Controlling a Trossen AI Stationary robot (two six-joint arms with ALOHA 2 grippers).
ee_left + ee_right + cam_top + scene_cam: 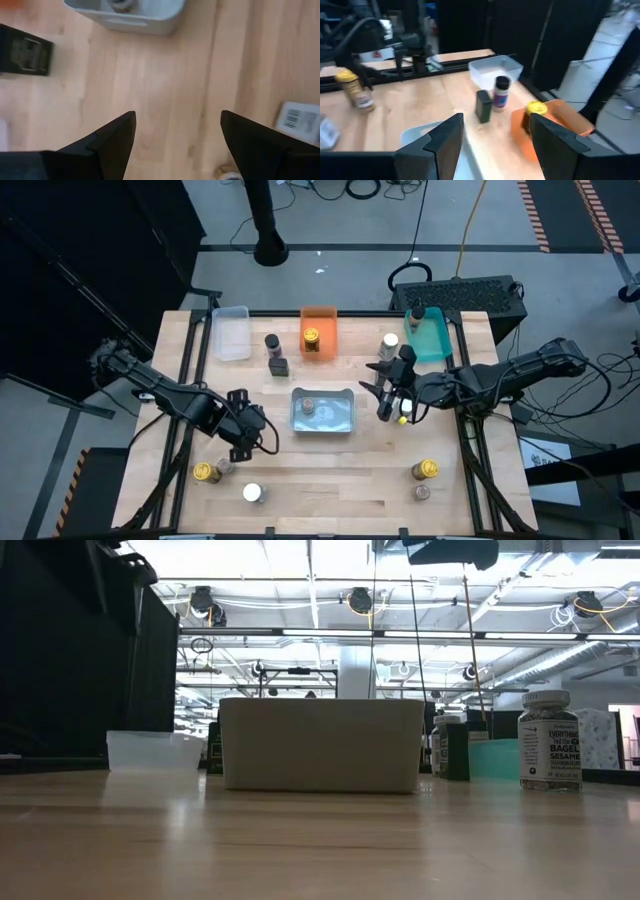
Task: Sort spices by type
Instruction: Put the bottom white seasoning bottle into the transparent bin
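Spice jars (424, 471) stand scattered on the worktop: two pairs near the front corners, one in the grey bin (345, 420) at centre, others by the bins along the back edge. The left gripper (243, 442) hovers open and empty front-left of the grey bin. The right gripper (390, 412), just right of that bin, has its fingers apart; whether it holds anything cannot be told.

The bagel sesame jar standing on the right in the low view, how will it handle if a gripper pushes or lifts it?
The bagel sesame jar stands upright, taller than wide, so a push near its lid would likely tip it. It is round, so once down it may roll. Its smooth labelled side could slip in the jaws; it looks small and probably light.
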